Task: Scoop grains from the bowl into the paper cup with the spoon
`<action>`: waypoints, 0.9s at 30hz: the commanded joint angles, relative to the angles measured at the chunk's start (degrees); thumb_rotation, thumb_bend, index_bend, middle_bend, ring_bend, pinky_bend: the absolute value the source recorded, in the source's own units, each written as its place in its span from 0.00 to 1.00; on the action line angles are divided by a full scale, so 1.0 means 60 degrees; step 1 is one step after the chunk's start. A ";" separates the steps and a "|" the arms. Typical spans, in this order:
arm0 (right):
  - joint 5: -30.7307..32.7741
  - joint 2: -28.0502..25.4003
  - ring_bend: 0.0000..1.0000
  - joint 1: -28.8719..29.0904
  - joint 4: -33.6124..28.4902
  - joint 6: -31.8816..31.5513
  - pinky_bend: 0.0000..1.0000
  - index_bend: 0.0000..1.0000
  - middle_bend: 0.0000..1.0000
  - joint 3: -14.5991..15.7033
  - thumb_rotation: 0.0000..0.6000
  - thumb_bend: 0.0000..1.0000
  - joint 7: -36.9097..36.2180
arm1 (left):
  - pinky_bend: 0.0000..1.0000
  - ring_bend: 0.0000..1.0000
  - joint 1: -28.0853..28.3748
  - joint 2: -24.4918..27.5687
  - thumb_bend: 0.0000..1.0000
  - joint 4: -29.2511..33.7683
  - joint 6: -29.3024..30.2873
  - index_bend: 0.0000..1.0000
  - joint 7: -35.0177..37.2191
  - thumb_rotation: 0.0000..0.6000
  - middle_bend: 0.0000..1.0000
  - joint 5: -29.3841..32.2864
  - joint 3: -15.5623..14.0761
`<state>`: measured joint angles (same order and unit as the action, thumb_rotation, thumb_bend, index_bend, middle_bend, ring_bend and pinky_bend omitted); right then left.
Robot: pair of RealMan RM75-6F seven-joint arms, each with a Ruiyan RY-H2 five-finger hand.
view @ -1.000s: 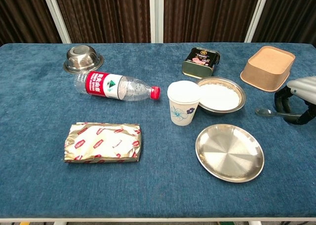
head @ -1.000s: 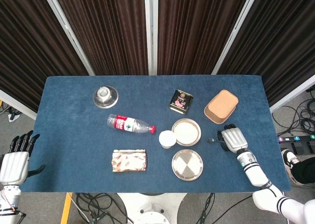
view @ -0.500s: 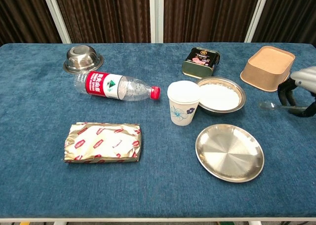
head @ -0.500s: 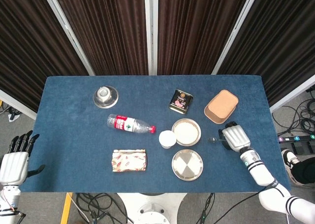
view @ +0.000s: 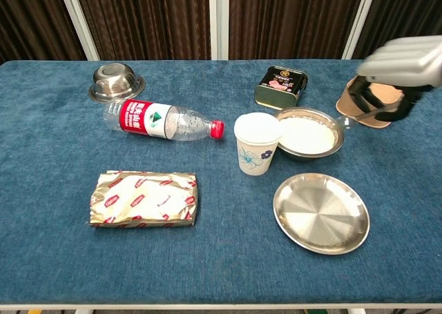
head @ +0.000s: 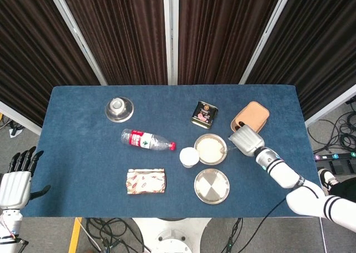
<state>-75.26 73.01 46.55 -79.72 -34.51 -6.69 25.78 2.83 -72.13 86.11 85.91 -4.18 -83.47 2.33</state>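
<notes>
The spoon (view: pixel 360 116) is pinched in the right hand (view: pixel 397 72), raised over the table just right of the bowl (view: pixel 308 133), its tip at the bowl's right rim. The bowl, with pale grains in it, sits right of centre, touching or nearly touching the cup (view: pixel 256 143) at its left.

Risks, as I judge them: the handle is thin and the pinch looks slight, so the spoon could twist in the fingers when it digs in. The bowl is light and shallow; a push from the right could slide it into the cup and tip the cup over. A loaded spoon has to cross the bowl's full width to reach the cup, so grains could spill onto the cloth or the plate (view: pixel 321 212) in front. The brown tray (view: pixel 373 114) lies close behind the hand and could be knocked.

Further out lie a tin (view: pixel 281 85), a bottle (view: pixel 160 120) on its side, a foil packet (view: pixel 143 199) and a small steel bowl (view: pixel 116 81) at far left. The left hand (head: pixel 16 180) hangs spread off the table's near left edge.

The table (view: pixel 55 252) is covered in blue cloth; dark pleated curtains (head: pixel 122 30) with pale posts stand behind, and cables lie on the floor.
</notes>
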 commanded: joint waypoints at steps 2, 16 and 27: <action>0.0757 0.0287 0.29 0.0911 0.0202 0.0790 0.21 0.64 0.60 -0.0028 1.00 0.33 0.1089 | 0.07 0.09 -0.0044 -0.0013 0.17 -0.0029 0.0037 0.16 0.0057 1.00 0.14 0.0011 -0.0016; 0.2643 0.0824 0.29 0.2263 0.0315 0.0762 0.19 0.64 0.60 0.1167 1.00 0.33 0.3930 | 0.07 0.09 -0.0089 -0.0110 0.17 -0.0231 0.0058 0.16 0.0279 1.00 0.14 0.0023 -0.0012; 0.3618 0.1537 0.29 0.2725 0.0322 0.0049 0.18 0.64 0.60 0.1584 1.00 0.33 0.4469 | 0.07 0.09 -0.0157 -0.0151 0.17 -0.0307 0.0099 0.16 0.0322 1.00 0.14 0.0016 -0.0045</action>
<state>-53.94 81.92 62.83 -77.76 -33.72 2.82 53.35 1.89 -73.03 84.27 86.50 -2.25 -83.37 2.07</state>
